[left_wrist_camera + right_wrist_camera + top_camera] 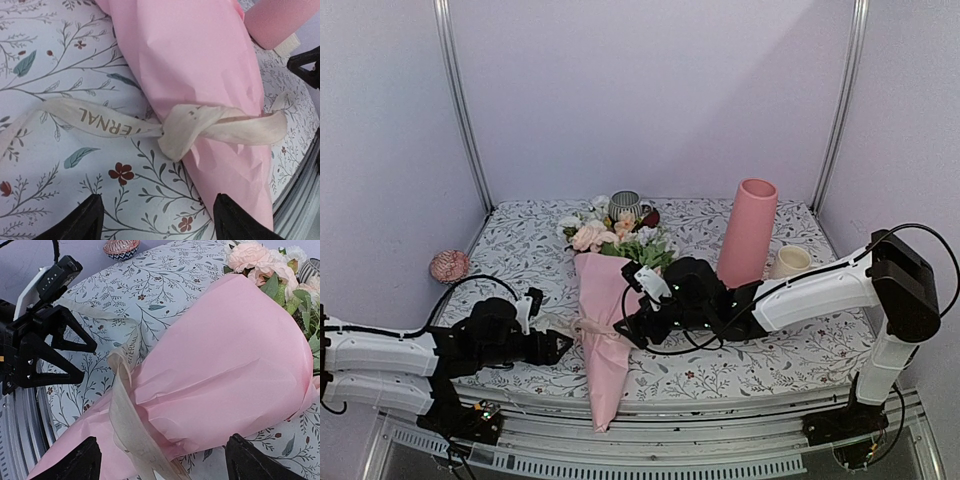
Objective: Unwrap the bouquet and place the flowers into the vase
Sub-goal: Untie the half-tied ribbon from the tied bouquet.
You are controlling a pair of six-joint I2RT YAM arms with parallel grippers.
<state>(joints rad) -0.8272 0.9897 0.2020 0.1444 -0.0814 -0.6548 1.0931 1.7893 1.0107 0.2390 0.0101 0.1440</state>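
Observation:
The bouquet (603, 330) lies flat on the floral tablecloth, a pale pink paper cone (225, 360) with its narrow tip toward the near edge and the flowers (610, 235) toward the back. A cream ribbon (180, 131) is knotted round the cone, one long tail trailing left on the cloth. My left gripper (555, 348) (160, 222) is open just left of the knot, over the cloth and the paper's edge. On the cone's right side my right gripper (628, 328) (160, 460) is open, with the ribbon (127, 425) and paper between its fingers. The tall pink vase (748, 232) stands upright at the back right.
A small cream mug (788, 262) stands right of the vase. A striped grey cup (625, 205) sits behind the flowers. A pinkish patterned bowl (449, 265) rests off the cloth's left edge. The metal table rail (300, 200) runs close below the cone's tip.

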